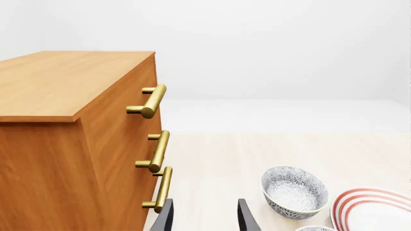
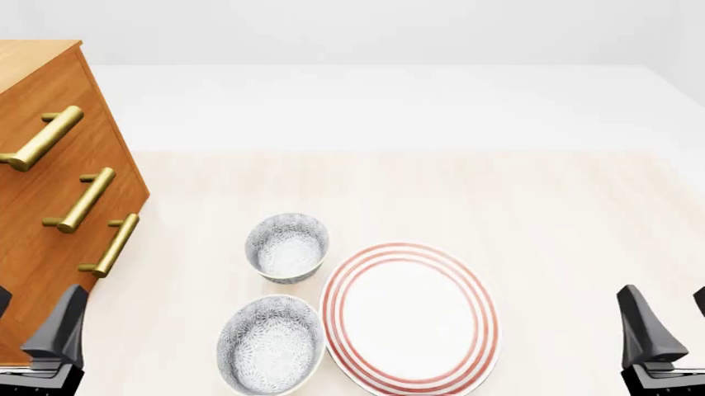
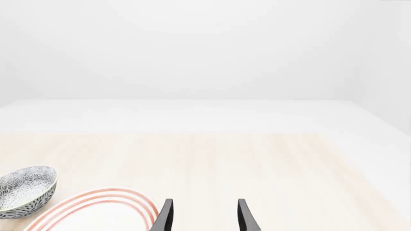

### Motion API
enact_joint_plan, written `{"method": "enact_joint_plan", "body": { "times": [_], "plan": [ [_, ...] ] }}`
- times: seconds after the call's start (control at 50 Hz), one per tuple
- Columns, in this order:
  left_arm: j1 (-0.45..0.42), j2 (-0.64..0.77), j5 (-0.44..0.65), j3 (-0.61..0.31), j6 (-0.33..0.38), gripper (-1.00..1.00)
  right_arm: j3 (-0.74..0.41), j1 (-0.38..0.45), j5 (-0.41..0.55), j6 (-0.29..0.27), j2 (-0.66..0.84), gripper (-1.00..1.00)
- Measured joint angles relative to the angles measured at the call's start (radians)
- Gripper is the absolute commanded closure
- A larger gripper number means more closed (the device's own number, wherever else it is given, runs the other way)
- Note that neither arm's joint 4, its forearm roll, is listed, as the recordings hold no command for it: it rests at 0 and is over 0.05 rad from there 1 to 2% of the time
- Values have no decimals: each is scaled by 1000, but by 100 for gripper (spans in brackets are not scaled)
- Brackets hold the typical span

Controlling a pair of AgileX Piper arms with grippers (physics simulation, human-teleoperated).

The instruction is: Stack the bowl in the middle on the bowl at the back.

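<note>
Bowls sit apart on the counter (image 2: 551, 214): bowl at the back (image 2: 287, 247) mid-counter, bowl in the middle (image 2: 271, 344) by near edge, red-ringed plate (image 2: 410, 316) touching the near one. Left gripper (image 1: 204, 216) & right gripper (image 3: 204, 215) open, empty, at near corners.

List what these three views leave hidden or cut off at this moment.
- Near bowl: only a sliver of rim at the left wrist view's edge; absent from the right wrist view.
- Plate: lower rim cut by the front view's edge; partly cropped in both wrist views.
- Drawer cabinet: left side and base run out of the front view.
- Left gripper and right gripper: only fingertips show; arms out of frame.
</note>
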Motion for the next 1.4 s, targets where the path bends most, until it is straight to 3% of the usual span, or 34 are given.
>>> {"method": "enact_joint_plan", "body": {
  "times": [0.56,0.8,0.96,1.4],
  "plan": [
    [-5,11,2,-12,-5,-100,-5,-3,-2,-6,6,-100],
    [-56,14,59,-81,-6,-100,-8,-5,-9,-4,15,-100],
    [-87,22,149,-188,-49,-100,-10,-6,-11,0,18,-100],
    [-244,204,436,-483,-286,-100,-10,-5,-13,16,24,-100]
  ]
}}
